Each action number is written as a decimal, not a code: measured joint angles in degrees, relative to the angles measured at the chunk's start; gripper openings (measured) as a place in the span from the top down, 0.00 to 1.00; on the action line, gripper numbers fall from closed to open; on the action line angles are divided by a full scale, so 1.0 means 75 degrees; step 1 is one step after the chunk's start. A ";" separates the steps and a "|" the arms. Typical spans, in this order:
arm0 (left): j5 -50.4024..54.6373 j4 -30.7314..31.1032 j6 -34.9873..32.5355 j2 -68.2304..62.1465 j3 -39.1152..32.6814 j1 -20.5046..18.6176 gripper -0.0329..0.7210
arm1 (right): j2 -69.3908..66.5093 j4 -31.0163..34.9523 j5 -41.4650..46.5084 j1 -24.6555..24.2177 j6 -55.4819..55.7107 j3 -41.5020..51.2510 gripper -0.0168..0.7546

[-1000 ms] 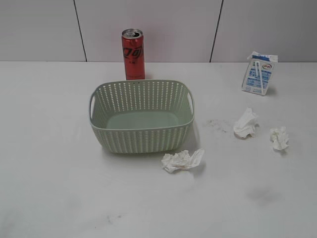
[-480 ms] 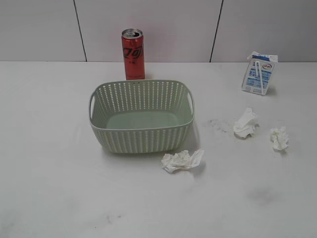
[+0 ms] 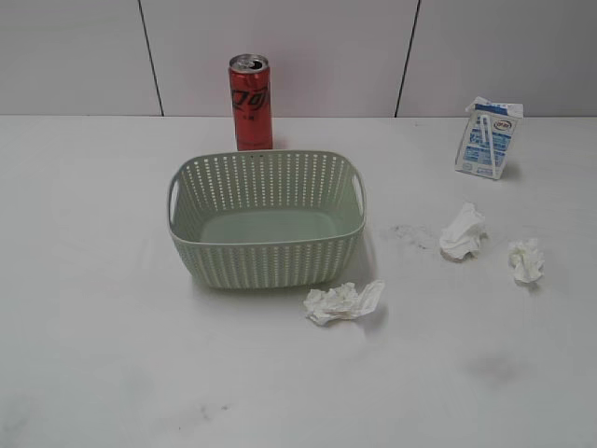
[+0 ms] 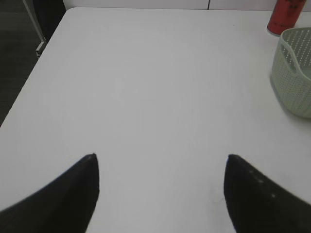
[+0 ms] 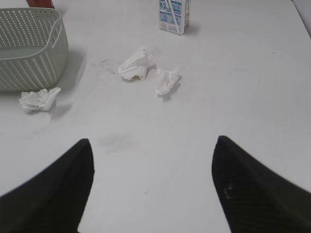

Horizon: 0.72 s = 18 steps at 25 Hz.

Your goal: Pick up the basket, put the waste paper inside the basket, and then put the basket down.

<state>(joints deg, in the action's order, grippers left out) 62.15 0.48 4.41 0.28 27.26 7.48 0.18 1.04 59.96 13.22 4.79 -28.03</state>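
Fingers of both end effectors frame the bottom of the wrist views. The left end effector (image 4: 160, 165) hangs over bare white surface (image 4: 146, 87) with its two dark fingers spread wide apart and nothing between them; the right end effector (image 5: 153, 148) is likewise spread wide and empty above the surface. Neither arm shows in the exterior view.

Nearest in the exterior view lies one crumpled white tissue wad (image 3: 343, 301), just off the front right corner of the pale sage-green rectangular plastic basket with perforated walls (image 3: 266, 259). The basket stands upright and empty on the surface, left of centre. To its right, well apart from it, lie two more wads of waste paper: a larger one (image 3: 464, 232) and a smaller one (image 3: 526, 259), near each other but apart.

Farther back, a blue-and-white drink carton (image 3: 488, 138) stands behind the two right-hand wads. A tall red drink can (image 3: 250, 102) stands upright just behind the basket's rear wall, near the grey panelled wall (image 3: 308, 47).
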 joint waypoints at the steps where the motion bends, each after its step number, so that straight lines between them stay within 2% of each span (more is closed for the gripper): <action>1: 0.0000 0.0000 -0.0012 0.0000 0.0000 0.0000 0.17 | 0.0000 0.0000 0.0000 0.0000 0.0000 0.0000 0.24; 11: -0.0090 0.0000 -0.0014 0.0000 0.0016 0.0000 0.17 | 0.0000 0.0000 0.0000 0.0000 0.0000 0.0000 0.24; 15: -0.0828 0.0000 -0.0013 -0.0090 0.0352 0.0000 0.17 | 0.0000 0.0000 0.0000 0.0000 0.0000 0.0000 0.24; 18: -0.1472 0.0000 -0.0005 -0.0951 0.0764 0.0000 0.17 | 0.0000 0.0000 0.0000 0.0000 0.0000 0.0000 0.24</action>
<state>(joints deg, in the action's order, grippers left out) 51.11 0.48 4.38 -6.85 32.99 7.48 0.18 1.04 59.96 13.22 4.79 -28.03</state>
